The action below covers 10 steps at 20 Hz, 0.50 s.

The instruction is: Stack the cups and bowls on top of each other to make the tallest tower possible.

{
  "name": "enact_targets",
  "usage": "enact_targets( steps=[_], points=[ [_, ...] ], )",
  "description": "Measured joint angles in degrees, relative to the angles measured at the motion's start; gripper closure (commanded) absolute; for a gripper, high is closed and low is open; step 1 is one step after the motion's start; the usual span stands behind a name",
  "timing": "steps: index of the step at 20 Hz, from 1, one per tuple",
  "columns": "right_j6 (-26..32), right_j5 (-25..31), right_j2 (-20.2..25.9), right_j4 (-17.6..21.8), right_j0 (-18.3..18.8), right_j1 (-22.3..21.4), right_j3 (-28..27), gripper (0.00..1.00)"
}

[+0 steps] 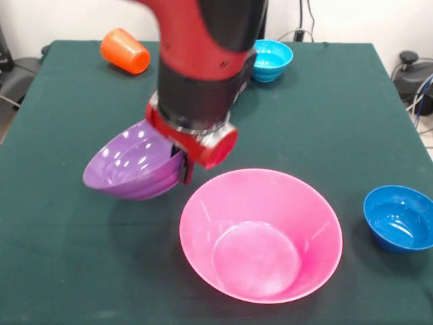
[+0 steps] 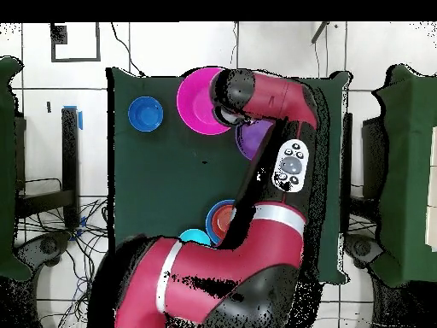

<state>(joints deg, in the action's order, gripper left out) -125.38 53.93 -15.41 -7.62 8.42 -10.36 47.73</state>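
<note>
While the tool point(image 1: 181, 166) grips the tilted purple bowl's point(image 1: 128, 166) rim, pink bowl point(image 1: 260, 233) just beside, open cloth around.

Green table point(image 1: 325, 128), cables point(image 2: 60, 239) on floor point(image 2: 154, 47)

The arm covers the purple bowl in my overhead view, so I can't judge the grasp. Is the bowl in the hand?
Observer: Yes. From the front, the hand grips the purple bowl at its rim.
Operator: Is it level?
Observer: No, it is tipped well over.
Operator: Is it above the pink bowl?
Observer: No, it is beside the pink bowl, which is empty.
Operator: I can't see the orange cup.
Observer: The orange cup lies on its side, apart from the bowls.
</note>
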Motion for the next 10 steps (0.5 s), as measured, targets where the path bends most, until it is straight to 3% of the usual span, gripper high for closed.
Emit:
enact_targets(
  steps=[4, 10],
  points=[
    [0.0, 4.1, 0.0, -0.6, 0.6, 3.7, -5.4, 1.0],
    [-0.1, 6.4, -1.9, -1.0, -2.1, 4.7, -6.1, 1.0]
  ],
)
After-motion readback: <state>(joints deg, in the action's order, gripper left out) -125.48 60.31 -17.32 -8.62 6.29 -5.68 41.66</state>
